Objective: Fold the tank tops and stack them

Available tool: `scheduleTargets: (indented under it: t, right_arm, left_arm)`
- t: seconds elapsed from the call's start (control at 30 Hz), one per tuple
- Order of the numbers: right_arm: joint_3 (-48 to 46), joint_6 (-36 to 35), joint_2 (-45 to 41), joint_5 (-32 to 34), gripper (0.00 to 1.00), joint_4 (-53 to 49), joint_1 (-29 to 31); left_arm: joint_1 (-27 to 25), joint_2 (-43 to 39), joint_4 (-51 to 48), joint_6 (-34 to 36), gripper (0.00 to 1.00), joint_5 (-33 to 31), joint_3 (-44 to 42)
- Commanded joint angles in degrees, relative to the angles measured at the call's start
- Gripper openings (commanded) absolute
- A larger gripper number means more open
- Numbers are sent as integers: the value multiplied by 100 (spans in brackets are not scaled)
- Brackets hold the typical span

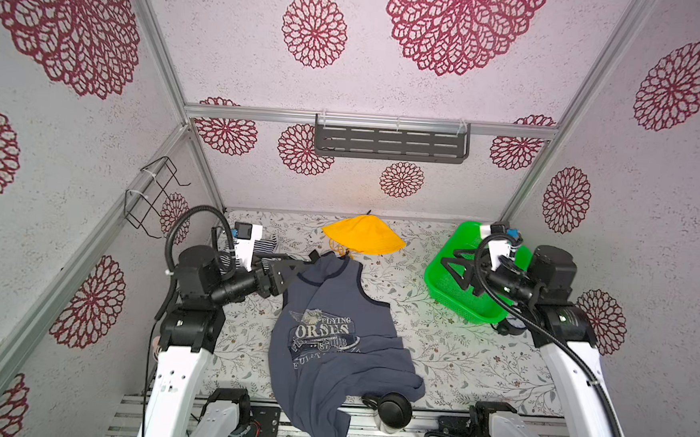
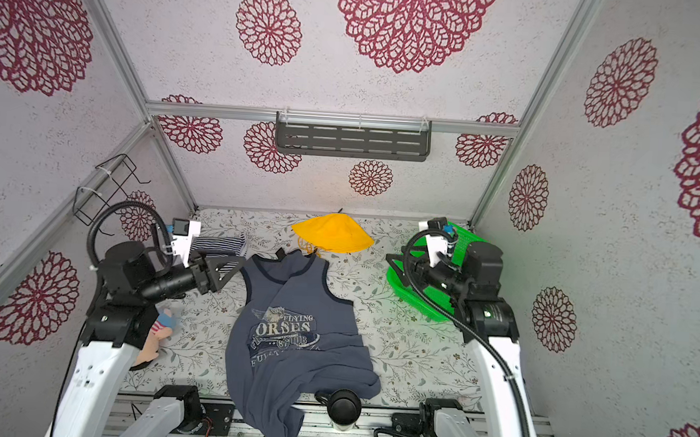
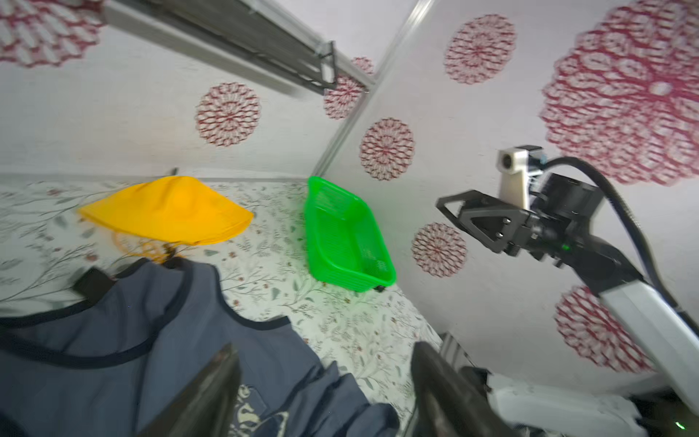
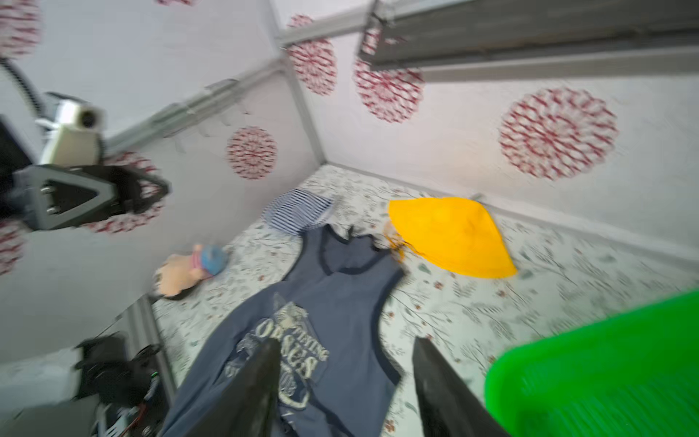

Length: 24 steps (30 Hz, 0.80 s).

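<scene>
Matt soft cloth tank top (image 1: pixel 333 331); glossy green plastic basket (image 3: pixel 321 242).

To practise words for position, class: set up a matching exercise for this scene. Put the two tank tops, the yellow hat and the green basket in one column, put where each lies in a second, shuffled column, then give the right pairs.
Things
1. blue-grey tank top
2. yellow hat
3. green basket
4. striped tank top

Places, as seen in both top views
A. far right corner
B. far left corner
C. centre, hem hanging over the near edge
D. far side, centre

Pairs: 1-C, 2-D, 3-A, 4-B
</scene>
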Motion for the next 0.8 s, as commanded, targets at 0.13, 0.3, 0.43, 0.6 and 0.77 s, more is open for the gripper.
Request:
scheduleTargets:
  t: [0.13, 0.3, 0.43, 0.6, 0.77]
  right_arm:
    - [-172, 560, 1390, 3099, 34, -642, 2117]
    - [-1088, 1514, 1422, 3209, 20, -516, 2609]
    - [-1713, 2146, 1482, 3036, 17, -208, 3107]
    - [-2210, 2613, 1406, 2943, 20, 71, 3542]
    - [-2750, 2969, 1389, 2808, 20, 354, 3729]
  left_arm:
    - [-1200, 2307, 264, -292, 42, -3279, 468]
    - [-2017, 4068, 84, -178, 48, -3703, 1242]
    - [-2256, 5210, -345, 26, 88, -4313, 2006]
    - [-2476, 5868, -688, 193, 98, -5099, 2672]
    - [-2487, 6650, -663, -32, 96, -5317, 2979]
